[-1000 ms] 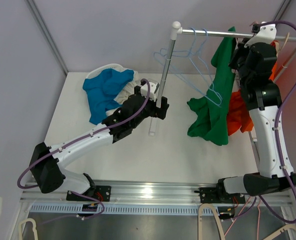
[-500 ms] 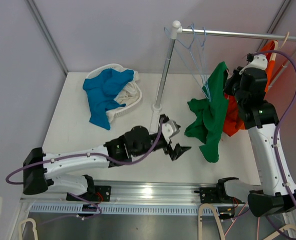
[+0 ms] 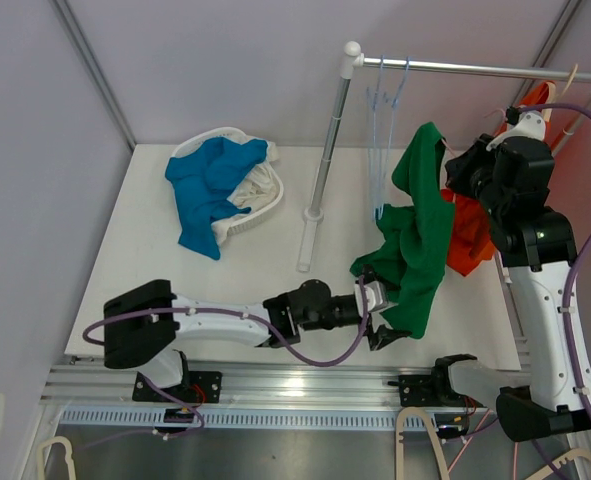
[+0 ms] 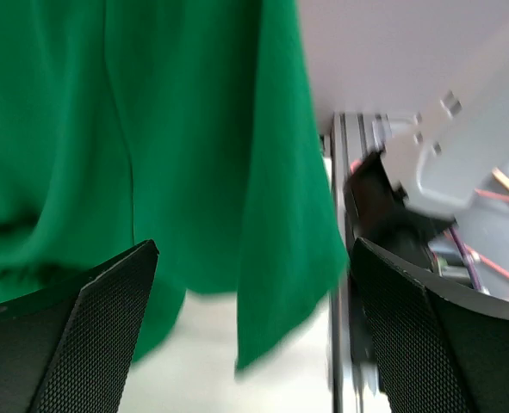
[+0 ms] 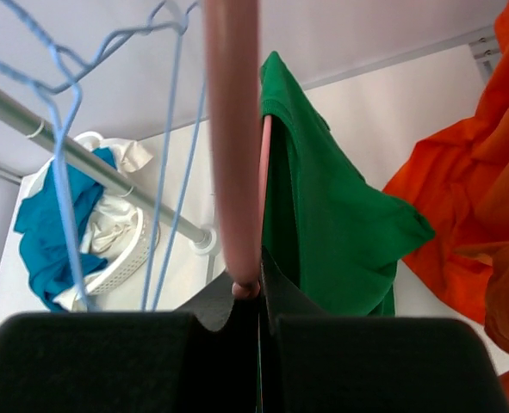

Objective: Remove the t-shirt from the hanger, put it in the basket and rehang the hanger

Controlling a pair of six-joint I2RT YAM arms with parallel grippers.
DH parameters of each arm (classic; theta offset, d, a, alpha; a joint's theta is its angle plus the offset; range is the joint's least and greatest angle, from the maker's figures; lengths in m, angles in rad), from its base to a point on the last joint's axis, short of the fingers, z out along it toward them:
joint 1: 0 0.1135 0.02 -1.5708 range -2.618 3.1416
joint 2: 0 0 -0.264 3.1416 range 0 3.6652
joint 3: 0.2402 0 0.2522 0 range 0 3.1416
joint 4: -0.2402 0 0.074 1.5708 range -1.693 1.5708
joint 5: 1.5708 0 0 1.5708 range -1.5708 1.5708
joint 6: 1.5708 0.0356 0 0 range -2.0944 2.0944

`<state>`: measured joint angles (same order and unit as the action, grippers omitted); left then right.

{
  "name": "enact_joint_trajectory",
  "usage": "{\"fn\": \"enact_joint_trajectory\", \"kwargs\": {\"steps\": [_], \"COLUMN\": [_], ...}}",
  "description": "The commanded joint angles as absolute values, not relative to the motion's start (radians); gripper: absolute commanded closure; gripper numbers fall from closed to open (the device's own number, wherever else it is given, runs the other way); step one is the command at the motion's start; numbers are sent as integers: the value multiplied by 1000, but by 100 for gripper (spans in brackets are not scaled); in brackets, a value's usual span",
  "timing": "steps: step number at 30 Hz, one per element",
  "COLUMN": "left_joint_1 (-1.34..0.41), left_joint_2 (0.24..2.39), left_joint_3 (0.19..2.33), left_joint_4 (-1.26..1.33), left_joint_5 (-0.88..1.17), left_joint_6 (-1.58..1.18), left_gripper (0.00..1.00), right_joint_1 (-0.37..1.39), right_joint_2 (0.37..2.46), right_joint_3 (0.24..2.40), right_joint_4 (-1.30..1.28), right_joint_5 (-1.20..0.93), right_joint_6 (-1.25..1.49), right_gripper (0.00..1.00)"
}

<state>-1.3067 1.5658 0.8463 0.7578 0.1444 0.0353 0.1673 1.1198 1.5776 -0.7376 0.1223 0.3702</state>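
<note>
- The right gripper (image 5: 247, 297) is held high, close under the rail (image 3: 475, 68). Its two fingers are pressed together on the end of a pink hanger (image 5: 232, 129).
- The green t-shirt (image 3: 420, 230) hangs from this hanger. It falls down below the right gripper and to its left, and the lower part comes near the front edge of the table (image 3: 155, 290).
- The left gripper (image 4: 254, 249) is well above the table, at the bottom hem of the t-shirt. Its fingers (image 4: 82, 335) are spread wide. In the left wrist view the hem hangs down into the gap between them, and I see no contact with either finger.
- An orange garment (image 3: 470, 240) hangs just beside the t-shirt, on its right side, and touches it.
- Thin blue hangers (image 3: 385, 100) hang on the rail, to the left of the t-shirt.
- A white basket (image 3: 225, 130) with a blue cloth (image 3: 205, 185) stands at the far left of the table, well apart from both grippers.
</note>
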Motion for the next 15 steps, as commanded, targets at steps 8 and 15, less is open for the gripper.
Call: {"fn": "enact_joint_trajectory", "kwargs": {"steps": [8,15], "left_joint_1": [-1350,-1566], "left_joint_2": [1695,1523], "left_joint_3": [1195,994], "left_joint_4": [732,668], "left_joint_5": [26,199], "left_joint_6": [32,169], "left_gripper": [99,99], "right_joint_1": [181,152], "right_joint_2": [1101,1202], "right_joint_3": [1615,1680], "right_joint_4": [-756,-765], "right_joint_5": [69,120], "right_joint_6": [408,350], "right_gripper": [100,100]}}
